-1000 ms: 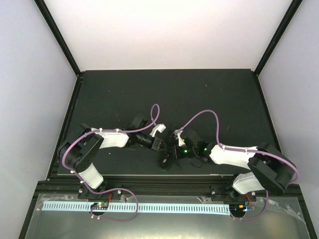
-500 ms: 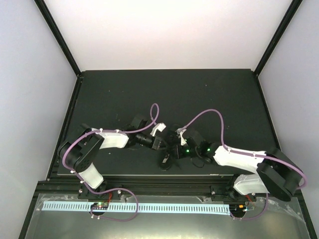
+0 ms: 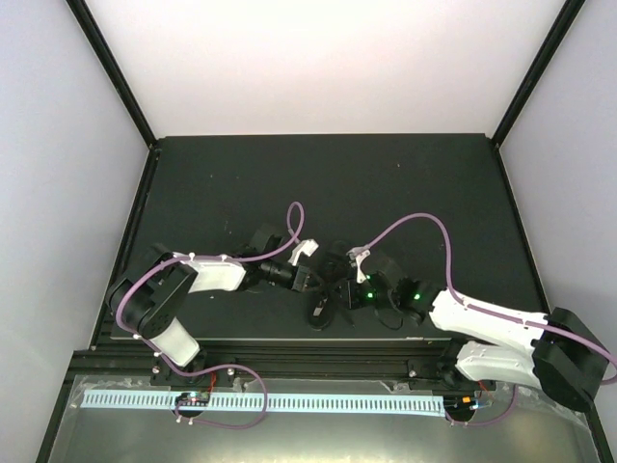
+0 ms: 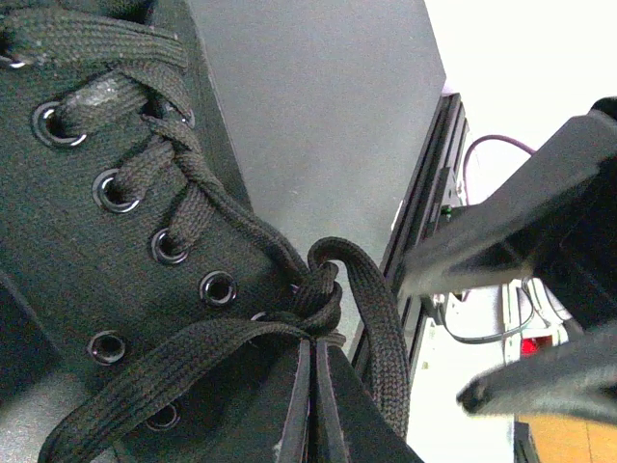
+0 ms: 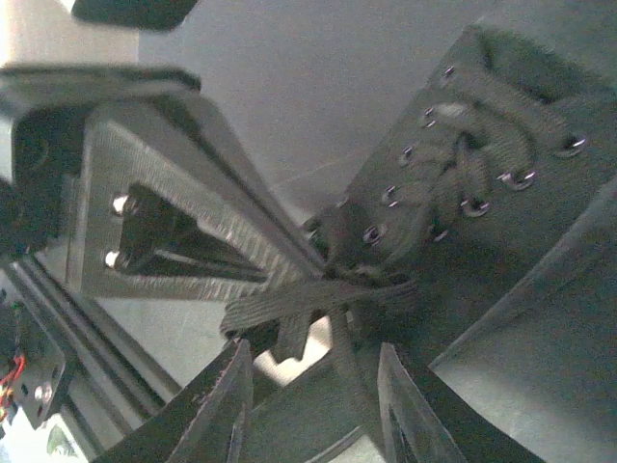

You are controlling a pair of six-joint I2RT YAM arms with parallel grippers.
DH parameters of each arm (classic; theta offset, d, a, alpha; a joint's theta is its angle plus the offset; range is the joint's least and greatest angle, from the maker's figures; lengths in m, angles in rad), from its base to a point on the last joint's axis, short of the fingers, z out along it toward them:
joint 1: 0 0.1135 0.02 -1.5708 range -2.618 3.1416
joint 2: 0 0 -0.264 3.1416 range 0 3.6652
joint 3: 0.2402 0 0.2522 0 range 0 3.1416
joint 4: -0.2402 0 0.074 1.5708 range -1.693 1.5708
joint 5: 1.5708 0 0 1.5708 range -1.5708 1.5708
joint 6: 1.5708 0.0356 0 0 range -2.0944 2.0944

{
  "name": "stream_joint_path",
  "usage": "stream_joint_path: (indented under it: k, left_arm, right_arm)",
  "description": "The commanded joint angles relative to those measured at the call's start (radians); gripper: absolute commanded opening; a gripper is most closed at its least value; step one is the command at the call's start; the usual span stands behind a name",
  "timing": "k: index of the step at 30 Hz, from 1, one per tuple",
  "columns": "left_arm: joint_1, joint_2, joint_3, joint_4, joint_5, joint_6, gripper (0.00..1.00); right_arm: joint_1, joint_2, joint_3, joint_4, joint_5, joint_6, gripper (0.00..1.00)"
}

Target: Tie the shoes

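Laces (image 4: 376, 318), thin, black, floppy, slip on the small black cloth shoe (image 4: 67, 251); grab near the knot (image 4: 313, 294). Left pincer (image 4: 308, 352) nips one at its tips; right pincer (image 5: 313, 352) half open, empty.

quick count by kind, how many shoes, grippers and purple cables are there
black shoe: 1
grippers: 2 (left gripper, right gripper)
purple cables: 2 (left cable, right cable)
total: 5
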Motion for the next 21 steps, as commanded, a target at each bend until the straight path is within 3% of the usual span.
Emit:
stream_joint_path:
  k: [1,10,18,21]
  left_arm:
    - [-0.007,-0.027,-0.009,0.044,-0.011,-0.011,0.01]
    - [-0.007,-0.032,-0.010,0.045,-0.011,-0.012,0.02]
    - [-0.008,-0.029,-0.010,0.049,-0.017,-0.014,0.02]
    - [-0.007,-0.028,-0.010,0.050,-0.017,-0.015,0.02]
  right_arm:
    - [0.056,0.030,0.020,0.029,-0.010,0.048,0.40]
    - [0.114,0.158,0.068,0.086,-0.034,0.065,0.42]
    - [0.117,0.146,0.070,0.085,-0.040,0.067,0.42]
    - [0.118,0.158,0.067,0.101,-0.055,0.069,0.37]
